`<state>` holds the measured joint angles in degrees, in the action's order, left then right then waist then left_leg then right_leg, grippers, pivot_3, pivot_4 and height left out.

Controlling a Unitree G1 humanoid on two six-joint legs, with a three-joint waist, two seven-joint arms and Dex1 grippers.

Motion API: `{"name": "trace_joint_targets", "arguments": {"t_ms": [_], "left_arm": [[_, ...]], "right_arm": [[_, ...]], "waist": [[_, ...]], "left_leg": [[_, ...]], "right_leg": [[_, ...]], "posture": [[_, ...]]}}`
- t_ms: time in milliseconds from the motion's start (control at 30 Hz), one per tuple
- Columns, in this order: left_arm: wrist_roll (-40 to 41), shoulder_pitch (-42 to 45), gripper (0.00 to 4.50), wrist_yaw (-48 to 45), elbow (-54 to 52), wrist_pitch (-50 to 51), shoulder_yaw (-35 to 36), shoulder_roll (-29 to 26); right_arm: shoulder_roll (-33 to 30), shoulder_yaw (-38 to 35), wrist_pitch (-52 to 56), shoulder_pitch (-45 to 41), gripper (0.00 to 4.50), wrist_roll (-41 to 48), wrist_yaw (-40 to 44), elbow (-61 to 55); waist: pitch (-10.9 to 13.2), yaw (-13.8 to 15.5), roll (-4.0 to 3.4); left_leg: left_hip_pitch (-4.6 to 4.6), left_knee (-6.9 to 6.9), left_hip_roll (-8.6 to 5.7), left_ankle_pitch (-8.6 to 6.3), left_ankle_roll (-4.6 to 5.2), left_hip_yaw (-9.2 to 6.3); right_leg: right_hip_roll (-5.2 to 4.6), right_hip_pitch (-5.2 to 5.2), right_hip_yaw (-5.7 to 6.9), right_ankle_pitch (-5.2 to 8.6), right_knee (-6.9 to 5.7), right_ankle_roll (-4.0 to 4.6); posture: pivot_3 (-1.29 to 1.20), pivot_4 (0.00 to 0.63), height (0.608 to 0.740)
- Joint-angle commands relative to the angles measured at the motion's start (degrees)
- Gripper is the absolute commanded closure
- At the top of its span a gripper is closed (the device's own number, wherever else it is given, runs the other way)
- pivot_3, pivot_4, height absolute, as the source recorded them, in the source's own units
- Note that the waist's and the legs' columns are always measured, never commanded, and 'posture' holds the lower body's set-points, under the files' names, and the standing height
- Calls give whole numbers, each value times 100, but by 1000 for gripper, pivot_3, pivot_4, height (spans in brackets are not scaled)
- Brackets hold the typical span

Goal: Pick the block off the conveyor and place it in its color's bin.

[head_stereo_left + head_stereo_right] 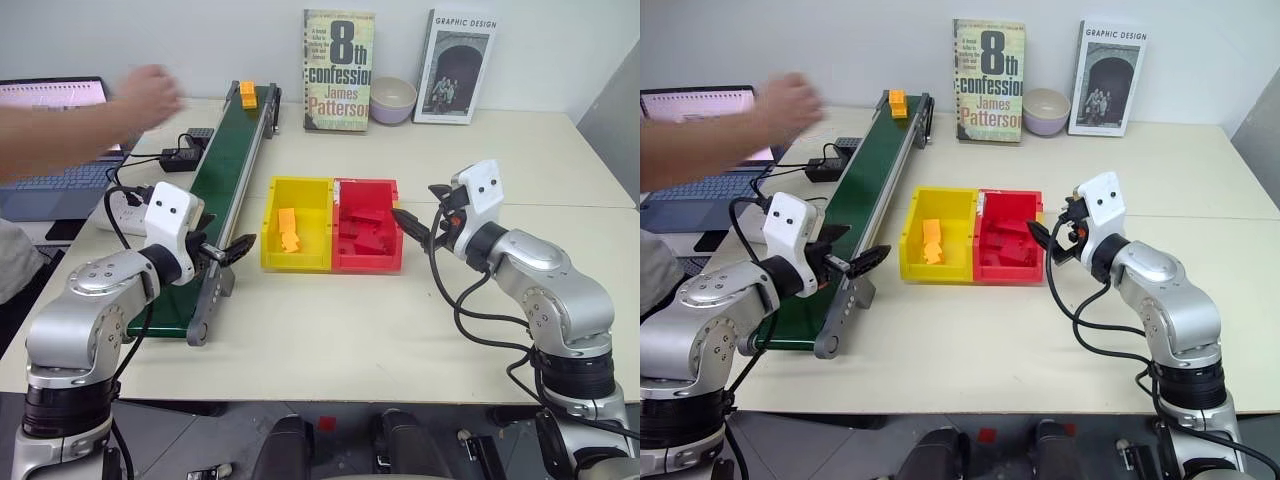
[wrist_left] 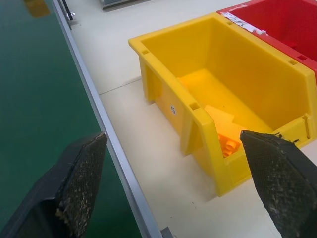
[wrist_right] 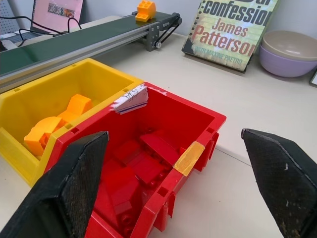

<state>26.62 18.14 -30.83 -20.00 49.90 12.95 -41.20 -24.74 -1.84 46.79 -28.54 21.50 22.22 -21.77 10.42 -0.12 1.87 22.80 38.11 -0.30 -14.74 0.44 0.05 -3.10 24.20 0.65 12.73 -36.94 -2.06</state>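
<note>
Block [image 1: 247, 94] upright at conveyor's [image 1: 225, 180] far end, studs up, long axis along belt.

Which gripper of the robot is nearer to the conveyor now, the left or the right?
Left. The left gripper hovers, open, at the conveyor's near end, beside its rail. The right gripper is open on the far side of the red bin, well away from the belt.

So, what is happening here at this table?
An orange-yellow block sits at the far end of the conveyor, with a person's hand above the table nearby. The left gripper waits open beside the belt's near end; the right gripper is open by the red bin. The yellow bin already holds orange-yellow pieces.
</note>
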Motion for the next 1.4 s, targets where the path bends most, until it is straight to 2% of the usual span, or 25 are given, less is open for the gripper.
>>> {"name": "trace_joint_targets", "arguments": {"t_ms": [33,233,433,567,700,900,1400], "left_arm": [[141,68,26,-53,-256,42,153,-74],[178,34,26,-34,-305,54,297,-177],[137,236,26,1207,-221,110,1176,587],[-38,42,26,1665,-278,-9,1225,969],[-107,-40,26,1878,-301,-176,1119,1256],[-190,-96,26,2066,-338,-264,1128,1410],[-388,83,26,2083,-13,-449,878,1384]], "right_arm": [[-52,-96,-81,-48,0,14,9,-203],[-148,-75,-177,-84,0,9,181,-108],[-404,-27,-271,-458,0,827,1495,-179],[-447,19,-52,-750,0,1576,2260,-172],[-425,215,-219,-780,0,1648,2561,-41],[-361,282,-352,-795,0,1631,2527,-45],[-463,295,-475,-485,0,1426,2134,-319]], "waist": [[0,0,0],[0,0,0],[0,0,0],[1,0,-1],[-1,9,2],[-1,11,2],[-1,12,2]], "left_leg": [[0,0,0,0,0,0],[0,0,1,0,0,-1],[-1,1,0,0,0,0],[-2,0,3,0,0,-7],[-1,0,3,0,0,-9],[-1,3,0,0,0,-5],[0,2,3,0,0,-8]], "right_leg": [[0,0,0,0,0,0],[0,1,1,0,0,0],[0,0,2,0,0,0],[0,-3,4,-1,0,-1],[-5,-3,5,-1,0,0],[-8,-4,1,-1,0,1],[-11,-3,3,-1,0,1]], "posture": [[0,150,740],[0,150,740],[0,150,740],[0,150,740],[0,150,740],[0,150,740],[0,150,740]]}}
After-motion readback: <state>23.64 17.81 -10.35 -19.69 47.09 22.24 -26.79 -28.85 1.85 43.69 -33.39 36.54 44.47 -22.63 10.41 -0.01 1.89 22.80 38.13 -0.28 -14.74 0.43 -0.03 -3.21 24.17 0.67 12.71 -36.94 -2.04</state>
